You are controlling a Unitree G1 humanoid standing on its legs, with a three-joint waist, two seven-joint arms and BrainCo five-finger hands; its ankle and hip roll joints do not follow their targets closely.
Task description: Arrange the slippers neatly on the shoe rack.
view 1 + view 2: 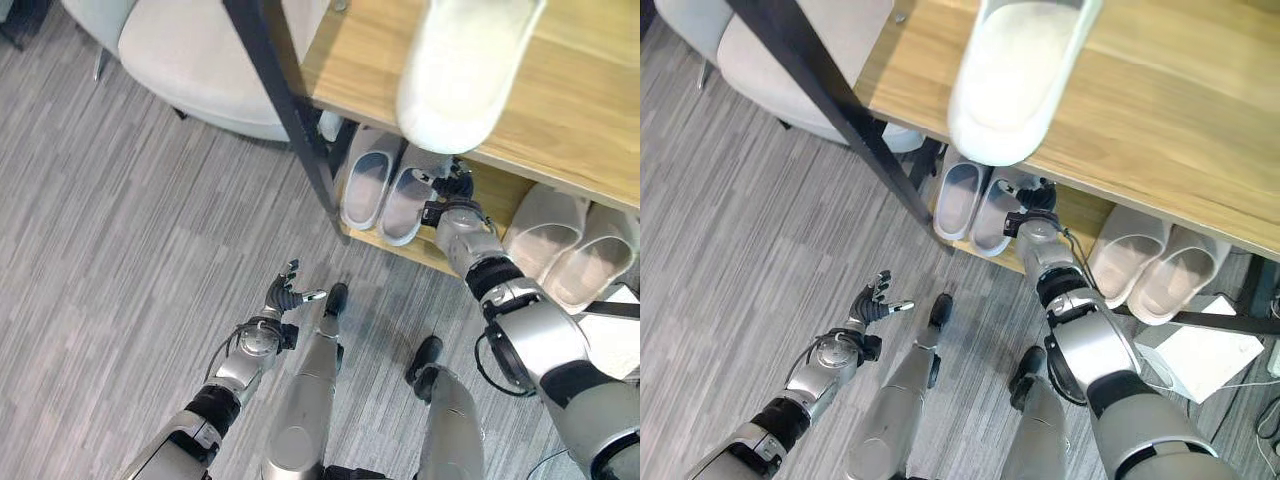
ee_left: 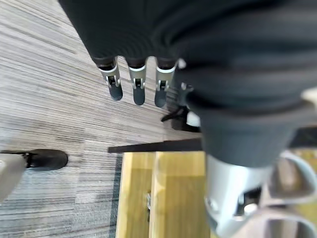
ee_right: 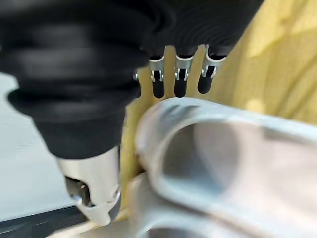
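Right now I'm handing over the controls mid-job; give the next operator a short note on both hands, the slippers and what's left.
Left hand: open, holding nothing, above the floor in front of the rack.
Right hand: reached into the lower shelf, fingers straight beside the grey slipper pair, not gripping.
Slippers: grey pair side by side at the lower shelf's left end; beige pair to its right on the same shelf; one white slipper on the top shelf, overhanging the front edge.
Done: two pairs shelved.
Left: probably straighten the grey pair and push the white slipper back.
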